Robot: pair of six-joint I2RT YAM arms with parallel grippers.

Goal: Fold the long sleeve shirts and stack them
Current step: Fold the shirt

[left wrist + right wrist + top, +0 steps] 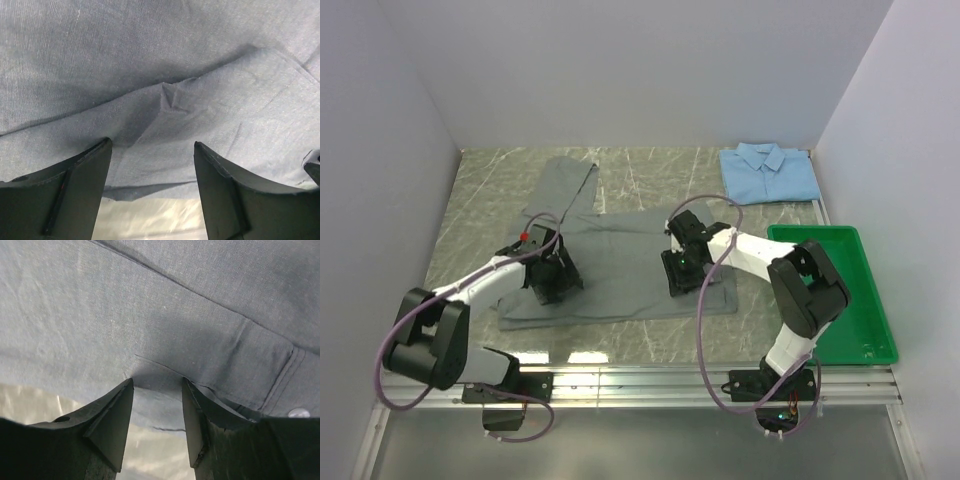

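Observation:
A grey long sleeve shirt (620,265) lies spread flat across the middle of the table, one sleeve reaching toward the back (568,180). My left gripper (555,278) is down on its left part. In the left wrist view the left gripper (151,142) is open, with grey cloth (150,75) and its edge between the fingers. My right gripper (683,272) is on the shirt's right part. It is open too (157,381), fingertips (127,390) pressed against the grey cloth (150,305) beside a buttoned cuff (299,412). The light blue shirt (768,170) lies folded at the back right.
A green plastic tray (865,300) sits along the right side, next to the right arm. Marbled tabletop (150,215) shows just under the shirt's edge in both wrist views. White walls close in the left, back and right.

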